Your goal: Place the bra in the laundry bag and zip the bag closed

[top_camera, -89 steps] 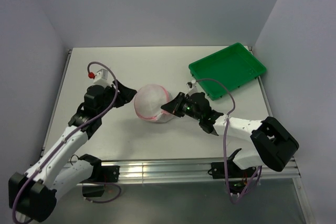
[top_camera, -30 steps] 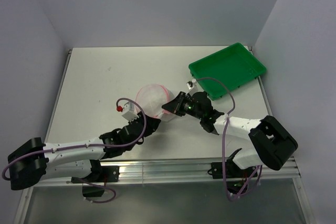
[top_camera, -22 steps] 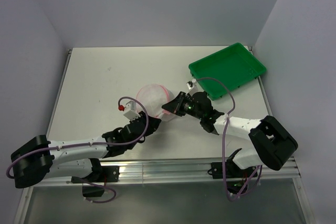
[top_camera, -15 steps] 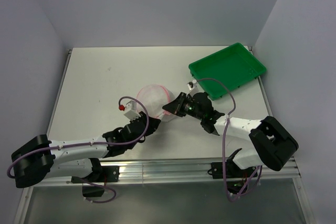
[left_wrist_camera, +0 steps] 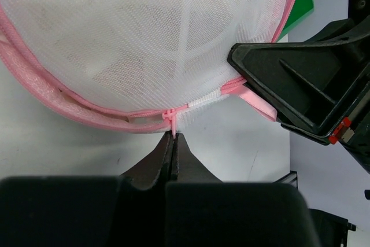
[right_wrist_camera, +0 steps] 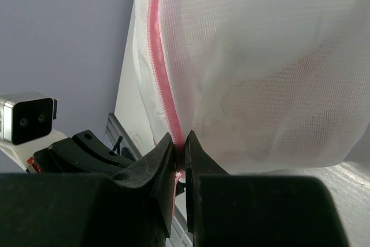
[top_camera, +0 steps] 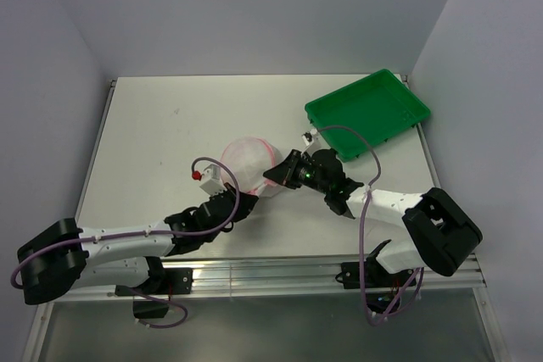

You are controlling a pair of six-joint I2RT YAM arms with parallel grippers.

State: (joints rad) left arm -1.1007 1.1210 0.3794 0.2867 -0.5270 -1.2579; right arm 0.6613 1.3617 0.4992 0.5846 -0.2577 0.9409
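Note:
The laundry bag (top_camera: 248, 161) is a rounded white mesh pouch with a pink zipper rim at the table's middle. It fills the left wrist view (left_wrist_camera: 150, 39) and the right wrist view (right_wrist_camera: 254, 73). A pale shape, probably the bra, shows dimly through the mesh. My left gripper (left_wrist_camera: 173, 138) is below the bag, shut on the pink zipper pull (left_wrist_camera: 169, 118). My right gripper (right_wrist_camera: 180, 143) is at the bag's right side, shut on the pink zipper rim (right_wrist_camera: 165, 85). In the top view the left gripper (top_camera: 242, 197) and right gripper (top_camera: 276, 177) flank the bag's near side.
A green plastic tray (top_camera: 368, 112) stands at the back right of the table (top_camera: 170, 116), close behind the right arm. Grey walls close in the table on three sides. A metal rail (top_camera: 271, 273) runs along the near edge.
Three seconds ago the left arm stood at the bag's left; it has since swung low to the bag's near side and shut on the zipper pull. The right gripper has stayed on the rim.

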